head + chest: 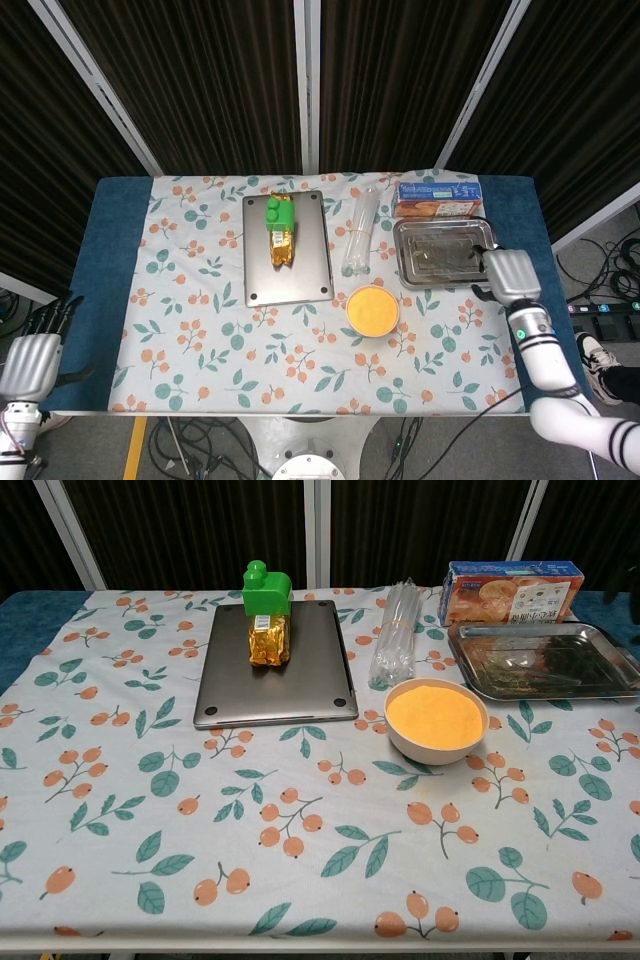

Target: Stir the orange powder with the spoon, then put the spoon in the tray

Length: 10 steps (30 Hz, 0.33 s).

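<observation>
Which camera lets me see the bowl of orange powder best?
The chest view: the bowl of orange powder is close and large there, showing its white side and rim. The head view shows it from straight above, only as a small orange circle.

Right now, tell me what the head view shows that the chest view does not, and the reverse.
Only the head view shows the whole hands: the right hand beside the tray's right edge and the left hand off the table's left side. Only the chest view plainly shows the clear spoon lying in the tray. Both share the metal tray, bowl of orange powder, laptop, biscuit box and floral cloth.
</observation>
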Available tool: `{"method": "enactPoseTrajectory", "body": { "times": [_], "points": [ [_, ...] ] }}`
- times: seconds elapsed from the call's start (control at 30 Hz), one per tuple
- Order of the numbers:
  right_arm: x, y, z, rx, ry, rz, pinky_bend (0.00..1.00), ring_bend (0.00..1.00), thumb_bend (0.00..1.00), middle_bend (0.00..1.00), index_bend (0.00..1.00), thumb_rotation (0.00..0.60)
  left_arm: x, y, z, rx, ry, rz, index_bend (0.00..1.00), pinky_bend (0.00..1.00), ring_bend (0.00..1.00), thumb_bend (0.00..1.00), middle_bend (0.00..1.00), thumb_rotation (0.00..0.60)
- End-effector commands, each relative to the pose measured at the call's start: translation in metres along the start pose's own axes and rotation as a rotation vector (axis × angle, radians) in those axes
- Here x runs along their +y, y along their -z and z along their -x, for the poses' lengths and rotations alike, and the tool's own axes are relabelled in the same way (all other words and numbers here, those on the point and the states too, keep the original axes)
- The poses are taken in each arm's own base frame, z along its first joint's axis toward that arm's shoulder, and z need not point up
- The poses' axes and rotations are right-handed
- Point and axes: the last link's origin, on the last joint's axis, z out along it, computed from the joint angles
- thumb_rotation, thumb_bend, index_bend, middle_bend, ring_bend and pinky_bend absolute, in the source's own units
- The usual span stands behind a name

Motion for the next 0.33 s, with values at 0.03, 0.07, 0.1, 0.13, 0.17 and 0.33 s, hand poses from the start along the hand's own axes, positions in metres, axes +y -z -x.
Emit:
{"method": "enactPoseTrajectory", "body": {
  "times": [0.03,0.07,0.1,0.13,0.17,0.33],
  "points": [
    [0.043,0.077,0.005,0.028,-0.050,-0.009,0.09,0.00,0.22,0.07,0.04,0.600,0.002,-0.002,-0.001,-0.005,-0.010,-0.008,0.10,0.13,0.10,0.04,0.12,0.600],
    [0.046,0.087,0.006,0.044,-0.059,-0.015,0.05,0.00,0.22,0.04,0.01,0.600,0.002,-0.002,-0.001,-0.005,-0.012,-0.011,0.10,0.13,0.10,0.04,0.12,0.600],
    [0.048,0.099,0.007,0.068,-0.071,-0.024,0.04,0.00,0.22,0.03,0.00,0.600,0.003,-0.002,-0.002,-0.005,-0.017,-0.016,0.10,0.13,0.10,0.04,0.12,0.600],
    [0.049,0.108,0.008,0.085,-0.080,-0.028,0.03,0.00,0.22,0.02,0.00,0.600,0.003,-0.002,-0.003,-0.005,-0.021,-0.019,0.10,0.13,0.10,0.04,0.12,0.600],
    [0.051,0.117,0.009,0.105,-0.088,-0.030,0.03,0.00,0.22,0.02,0.00,0.600,0.004,-0.002,-0.004,-0.001,-0.024,-0.021,0.10,0.13,0.10,0.04,0.12,0.600],
    [0.055,0.154,0.015,0.200,-0.106,-0.037,0.01,0.00,0.22,0.04,0.00,0.600,0.010,0.000,-0.005,0.021,-0.035,-0.021,0.10,0.13,0.10,0.04,0.12,0.600]
  ]
}}
